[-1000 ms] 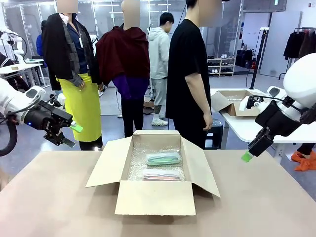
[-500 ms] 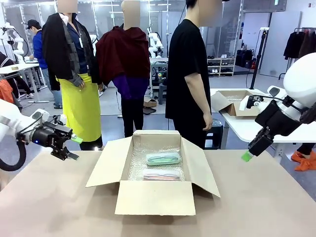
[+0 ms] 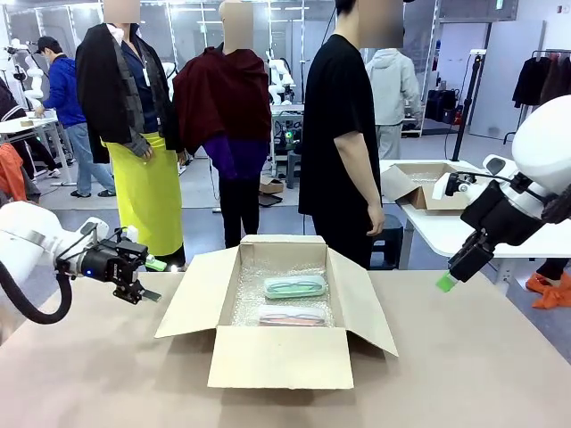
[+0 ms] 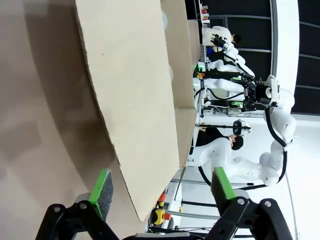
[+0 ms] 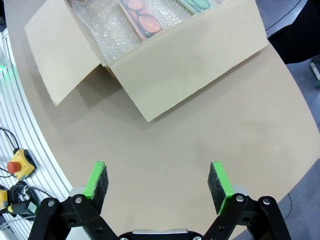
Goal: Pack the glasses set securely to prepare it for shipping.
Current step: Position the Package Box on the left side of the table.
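The open brown cardboard box point(image 3: 277, 357) stands at the middle of the brown surface point(image 3: 482, 374), flaps splayed outward. A clear bubble-wrap sheet point(image 3: 254, 294) lines its floor. Two clear-wrapped glasses-shaped packs lie flat on the sheet, side by side: the mint green pack point(image 3: 294, 286) toward the far edge, the pale pink pack point(image 3: 293, 316) toward the near edge. The left gripper point(image 3: 150, 279) hangs near the left edge, just beside the box's left flap point(image 3: 187, 299), fingers spread, nothing held. The right gripper point(image 5: 158, 181) hangs near the right edge, well apart from the box, fingers spread and empty.
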`<action>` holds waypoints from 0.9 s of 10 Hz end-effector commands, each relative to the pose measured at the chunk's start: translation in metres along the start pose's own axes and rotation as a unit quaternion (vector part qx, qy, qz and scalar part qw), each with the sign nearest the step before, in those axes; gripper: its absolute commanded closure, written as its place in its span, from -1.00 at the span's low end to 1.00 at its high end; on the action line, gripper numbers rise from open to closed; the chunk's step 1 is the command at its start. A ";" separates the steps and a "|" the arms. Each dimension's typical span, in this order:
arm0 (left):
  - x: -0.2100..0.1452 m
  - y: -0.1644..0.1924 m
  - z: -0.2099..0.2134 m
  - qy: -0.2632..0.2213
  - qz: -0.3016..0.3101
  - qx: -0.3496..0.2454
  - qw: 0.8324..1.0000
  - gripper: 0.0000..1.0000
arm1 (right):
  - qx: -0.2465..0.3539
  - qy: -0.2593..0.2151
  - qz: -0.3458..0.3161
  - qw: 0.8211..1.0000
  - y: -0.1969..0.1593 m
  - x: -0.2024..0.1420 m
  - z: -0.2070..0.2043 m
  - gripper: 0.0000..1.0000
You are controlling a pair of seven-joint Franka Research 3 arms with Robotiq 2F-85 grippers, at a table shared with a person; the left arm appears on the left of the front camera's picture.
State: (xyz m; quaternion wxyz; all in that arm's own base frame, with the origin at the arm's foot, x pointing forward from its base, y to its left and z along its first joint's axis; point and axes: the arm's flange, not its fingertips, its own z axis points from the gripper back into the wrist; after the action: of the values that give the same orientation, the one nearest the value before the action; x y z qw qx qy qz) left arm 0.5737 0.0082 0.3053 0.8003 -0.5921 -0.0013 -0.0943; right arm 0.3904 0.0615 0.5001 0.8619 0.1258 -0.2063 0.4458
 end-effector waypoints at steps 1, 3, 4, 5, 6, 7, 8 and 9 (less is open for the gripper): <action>0.009 0.013 -0.007 -0.012 0.024 -0.040 0.999 -1.00 | -0.001 0.005 -0.001 1.000 -0.001 0.001 0.001 -1.00; 0.009 0.022 -0.017 -0.008 0.034 -0.036 0.999 -1.00 | -0.001 0.005 -0.001 1.000 -0.001 0.001 0.001 -1.00; 0.009 0.026 -0.020 -0.004 0.038 -0.050 0.998 -1.00 | -0.001 0.005 -0.001 1.000 -0.001 0.001 0.001 -1.00; 0.009 0.028 -0.022 -0.001 0.043 -0.075 0.996 -1.00 | -0.001 0.005 -0.001 1.000 -0.001 0.001 0.001 -1.00; 0.007 0.029 -0.026 0.002 0.043 -0.100 0.994 -1.00 | -0.001 0.005 -0.001 1.000 -0.001 0.001 0.001 -1.00; 0.006 0.033 -0.030 0.005 0.043 -0.096 0.994 -1.00 | -0.001 0.005 -0.001 1.000 -0.001 0.001 0.001 -1.00; 0.006 0.036 -0.034 0.004 0.049 -0.103 0.993 -1.00 | -0.001 0.005 -0.001 1.000 -0.001 0.001 0.001 -1.00; 0.004 0.036 -0.041 0.003 0.051 -0.116 0.992 -1.00 | -0.001 0.005 -0.001 1.000 -0.001 0.001 0.001 -1.00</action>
State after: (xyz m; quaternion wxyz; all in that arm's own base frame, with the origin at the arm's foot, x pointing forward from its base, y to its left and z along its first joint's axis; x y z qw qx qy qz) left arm 0.5730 -0.0189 0.2582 0.7477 -0.6598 0.0397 -0.0638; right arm 0.3905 0.0615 0.4999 0.8619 0.1259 -0.2061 0.4458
